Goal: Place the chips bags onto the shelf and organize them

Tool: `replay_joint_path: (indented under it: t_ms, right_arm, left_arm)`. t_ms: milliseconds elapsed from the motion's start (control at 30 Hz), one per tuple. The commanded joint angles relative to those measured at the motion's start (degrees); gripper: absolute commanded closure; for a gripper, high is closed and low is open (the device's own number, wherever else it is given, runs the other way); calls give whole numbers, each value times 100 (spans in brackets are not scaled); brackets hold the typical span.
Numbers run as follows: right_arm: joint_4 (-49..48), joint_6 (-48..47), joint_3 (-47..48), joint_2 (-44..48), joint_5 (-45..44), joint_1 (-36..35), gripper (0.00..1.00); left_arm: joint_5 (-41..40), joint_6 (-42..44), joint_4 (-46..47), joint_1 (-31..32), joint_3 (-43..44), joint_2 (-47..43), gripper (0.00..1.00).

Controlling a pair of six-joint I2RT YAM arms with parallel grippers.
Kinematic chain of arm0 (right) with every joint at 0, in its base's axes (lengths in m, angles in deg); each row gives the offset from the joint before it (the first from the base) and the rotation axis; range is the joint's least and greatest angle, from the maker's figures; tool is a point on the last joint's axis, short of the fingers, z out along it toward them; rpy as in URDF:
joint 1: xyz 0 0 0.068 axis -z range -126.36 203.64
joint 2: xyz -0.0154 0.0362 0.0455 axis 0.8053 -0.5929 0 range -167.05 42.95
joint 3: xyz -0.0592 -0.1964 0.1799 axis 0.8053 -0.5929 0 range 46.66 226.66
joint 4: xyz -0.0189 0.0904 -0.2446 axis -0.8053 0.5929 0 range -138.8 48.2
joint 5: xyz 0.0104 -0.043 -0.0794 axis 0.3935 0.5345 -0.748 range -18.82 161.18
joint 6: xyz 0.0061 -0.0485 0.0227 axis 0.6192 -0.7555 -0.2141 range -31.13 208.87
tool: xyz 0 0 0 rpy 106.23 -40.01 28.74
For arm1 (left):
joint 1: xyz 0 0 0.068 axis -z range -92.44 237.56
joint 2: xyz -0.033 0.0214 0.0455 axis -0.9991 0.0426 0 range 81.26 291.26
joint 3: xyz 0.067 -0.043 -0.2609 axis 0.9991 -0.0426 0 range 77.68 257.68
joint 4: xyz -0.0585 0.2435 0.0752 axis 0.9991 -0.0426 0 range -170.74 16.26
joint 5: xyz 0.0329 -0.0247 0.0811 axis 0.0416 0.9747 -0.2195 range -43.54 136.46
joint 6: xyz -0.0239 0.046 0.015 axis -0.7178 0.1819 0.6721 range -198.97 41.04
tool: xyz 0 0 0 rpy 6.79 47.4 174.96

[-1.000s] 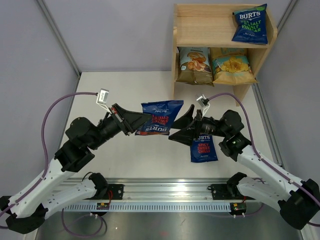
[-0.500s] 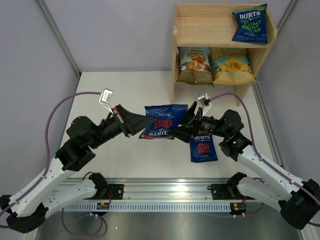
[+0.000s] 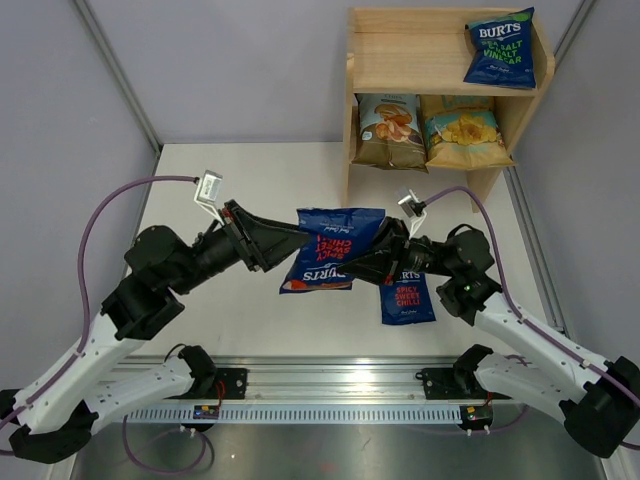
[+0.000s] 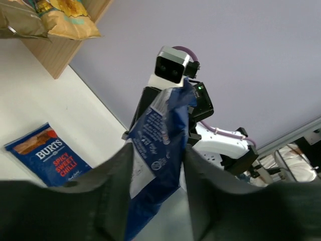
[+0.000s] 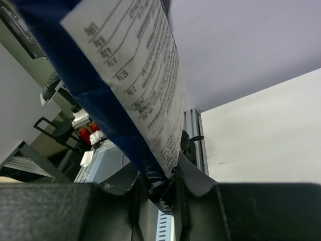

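Observation:
A dark-blue BURTS chips bag (image 3: 335, 250) hangs in mid-air between both arms. My right gripper (image 3: 378, 252) is shut on its right edge; the right wrist view shows that crimped edge (image 5: 160, 188) pinched between the fingers. My left gripper (image 3: 300, 238) stands open around the bag's left end (image 4: 160, 140), its fingers apart with a gap beside the bag. A second BURTS bag (image 3: 407, 295) lies flat on the table under the right arm. The wooden shelf (image 3: 400, 60) holds a BURTS bag (image 3: 500, 48) on top, and an olive bag (image 3: 388, 130) and a tan bag (image 3: 465, 130) below.
The shelf stands at the table's far right, against the back wall. The top tier's left and middle are bare wood. Grey walls close in the white table (image 3: 240, 190) on three sides. A metal rail (image 3: 330, 385) runs along the near edge.
The right gripper came in and closed on the bag's right edge. The left gripper's jaws opened. The bag shifted slightly rightward.

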Motion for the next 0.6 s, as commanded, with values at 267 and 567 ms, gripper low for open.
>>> replay_joint_path:
  t_ms: [267, 567]
  right_arm:
    - [1798, 487, 772, 568, 367, -61, 82]
    - [3618, -427, 1511, 471, 616, -61, 83]
  left_arm:
    - [1588, 2094, 236, 16, -766, -451, 1]
    - [2181, 2138, 152, 24, -707, -213, 3]
